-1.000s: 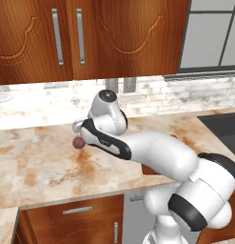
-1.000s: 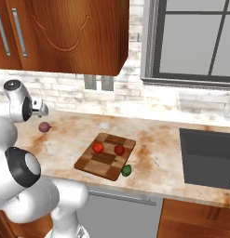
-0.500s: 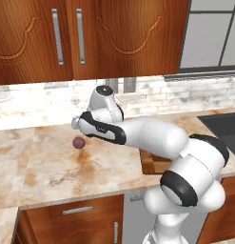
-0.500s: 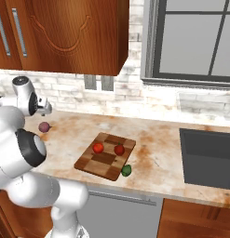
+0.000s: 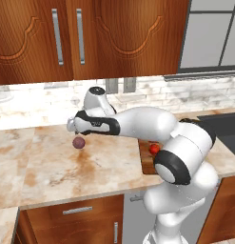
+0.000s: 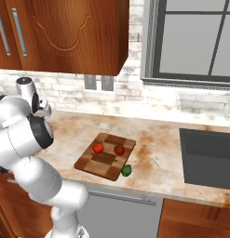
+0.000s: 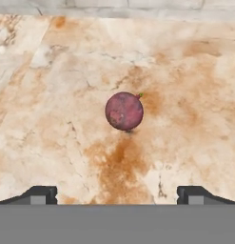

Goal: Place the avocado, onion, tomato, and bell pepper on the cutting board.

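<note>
Arm has swung left over the last second — gripper (image 7: 117,195), jaws wide and empty, now hangs over the onion (image 7: 124,111) on the bench (image 7: 52,133), lined up for a grasp.

no readable text, labels or signs

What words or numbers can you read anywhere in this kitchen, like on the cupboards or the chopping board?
None: no words, numbers, labels or signs can be read in these pictures.
The cutting board has only brown blocks, no writing.
The cupboard doors are plain wood with metal handles.
The onion, tomato, bell pepper and avocado carry no stickers.
The wall outlets show no readable marks.
</note>
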